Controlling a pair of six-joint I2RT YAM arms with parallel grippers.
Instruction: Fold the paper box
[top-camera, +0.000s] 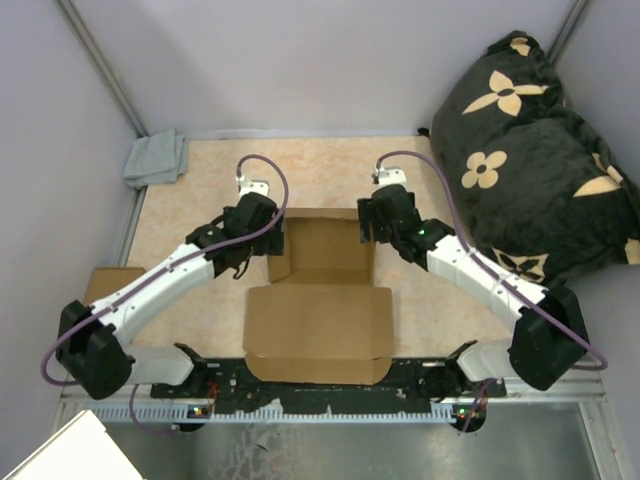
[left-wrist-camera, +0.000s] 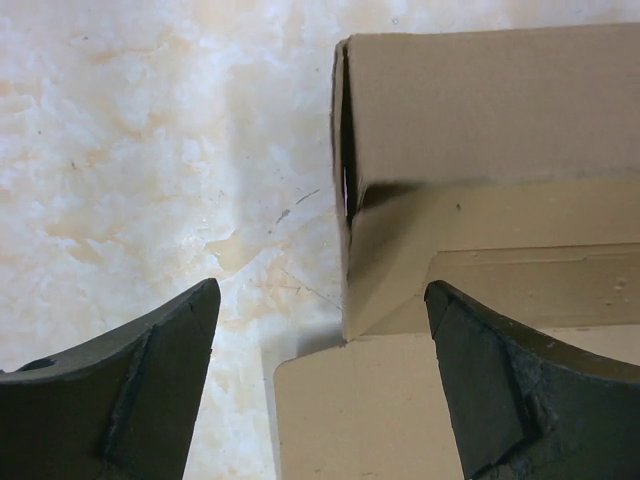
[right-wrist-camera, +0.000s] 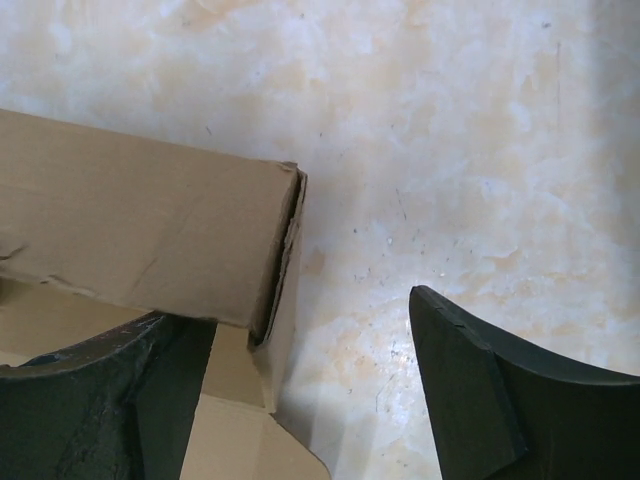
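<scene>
Brown paper box between outstretched arms

Brown paper box, black floral pillow, grey cloth

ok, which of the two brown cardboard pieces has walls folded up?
The large die-cut brown cardboard box mid-table: its far section stands up as walls. The small plain brown cardboard piece at the left edge lies flat.

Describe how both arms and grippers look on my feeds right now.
Both the left arm and right arm have white link covers between bulky black joints. A purple cable loops along each one. The left gripper and right gripper are black; the wrist views show wide, wedge-shaped matte black fingers tapering to points.
</scene>
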